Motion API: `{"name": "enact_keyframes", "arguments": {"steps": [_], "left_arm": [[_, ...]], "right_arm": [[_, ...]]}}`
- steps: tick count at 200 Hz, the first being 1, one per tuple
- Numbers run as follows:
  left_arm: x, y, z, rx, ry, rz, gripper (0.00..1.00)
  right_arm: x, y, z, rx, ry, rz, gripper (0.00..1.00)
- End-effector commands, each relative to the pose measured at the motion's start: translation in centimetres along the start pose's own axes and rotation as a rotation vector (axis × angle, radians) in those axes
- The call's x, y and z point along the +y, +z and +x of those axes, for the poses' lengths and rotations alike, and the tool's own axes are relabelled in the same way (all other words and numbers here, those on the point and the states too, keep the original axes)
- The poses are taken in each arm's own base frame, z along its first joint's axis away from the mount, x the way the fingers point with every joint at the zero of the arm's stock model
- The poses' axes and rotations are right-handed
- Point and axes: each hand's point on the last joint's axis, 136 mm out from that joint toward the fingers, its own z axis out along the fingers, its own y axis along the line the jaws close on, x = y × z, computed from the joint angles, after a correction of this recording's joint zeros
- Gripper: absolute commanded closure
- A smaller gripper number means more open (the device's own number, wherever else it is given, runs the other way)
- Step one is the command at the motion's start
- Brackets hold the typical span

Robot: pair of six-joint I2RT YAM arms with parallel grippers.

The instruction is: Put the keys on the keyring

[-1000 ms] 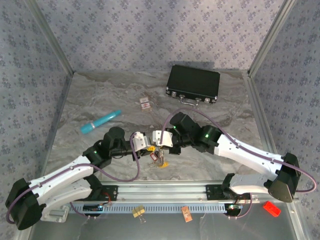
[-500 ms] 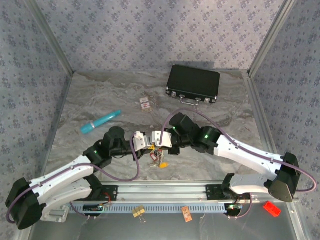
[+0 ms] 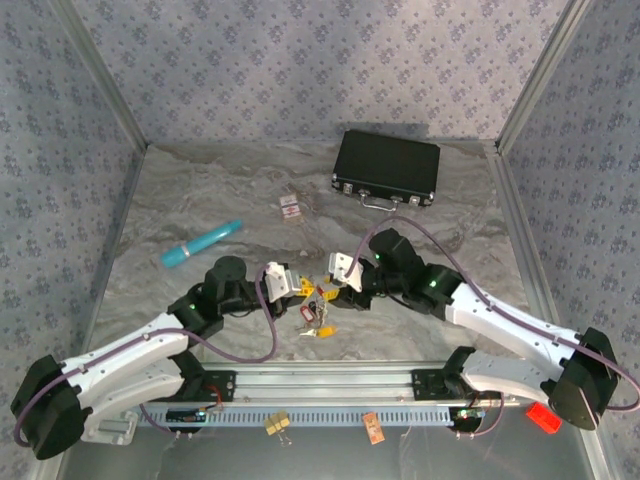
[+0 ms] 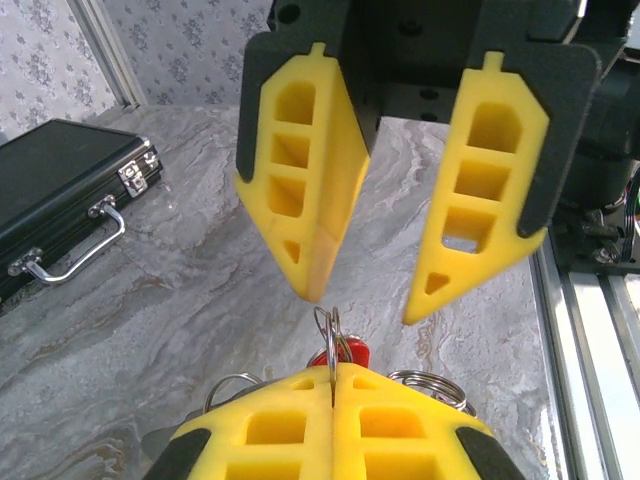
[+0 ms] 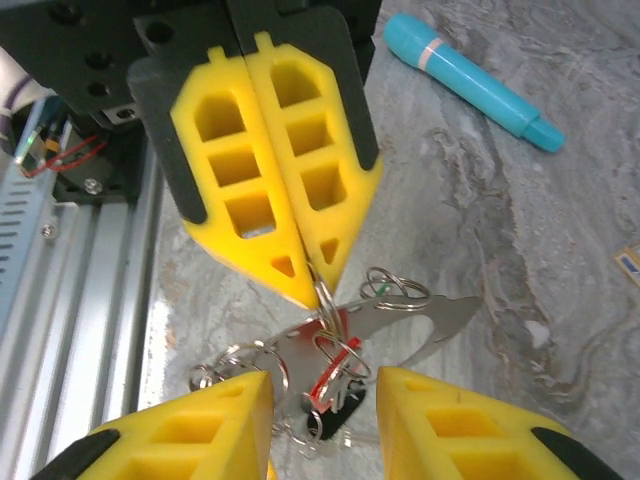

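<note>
The keys (image 3: 316, 320) hang in a small bunch above the marble just ahead of the rail: a red head (image 5: 345, 375), a black tag (image 5: 335, 425), a flat silver plate (image 5: 410, 320) and several split rings. My left gripper (image 3: 303, 289) is shut on one thin silver ring (image 4: 331, 335) of that bunch, which stands edge-up between its yellow fingertips (image 4: 290, 400). Whether that ring is the keyring I cannot tell. My right gripper (image 5: 325, 405) faces the left one with its jaws open on either side of the bunch, touching nothing.
A black case (image 3: 386, 166) with a metal handle lies at the back. A turquoise cylinder (image 3: 202, 243) is on the left and a small red-and-white card (image 3: 291, 207) sits mid-table. The aluminium rail (image 3: 330, 385) runs along the near edge.
My right gripper has opened and drawn back to the right, away from the left gripper. The left gripper has shut on the ring, and the bunch hangs a little lower.
</note>
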Motion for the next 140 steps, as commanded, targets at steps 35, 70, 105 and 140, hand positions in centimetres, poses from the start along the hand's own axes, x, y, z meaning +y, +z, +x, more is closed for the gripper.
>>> {"name": "enact_keyframes", "arguments": {"steps": [35, 70, 105, 140], "left_arm": [[-0.3, -0.5, -2.4, -0.101, 0.014, 0.006, 1.0], [-0.5, -0.5, -2.3, -0.103, 0.016, 0.02, 1.0], [-0.8, -0.6, -2.3, -0.101, 0.022, 0.032, 1.0], [-1.0, -0.5, -2.3, -0.103, 0.029, 0.046, 1.0]], "right_arm": [[-0.1, -0.2, -0.9, -0.049, 0.019, 0.009, 0.73], [-0.7, -0.2, -0.8, -0.035, 0.009, 0.04, 0.72], [-0.9, -0.2, -0.7, -0.024, -0.003, 0.05, 0.74], [-0.8, 0.1, -0.7, -0.021, -0.001, 0.033, 0.77]]}}
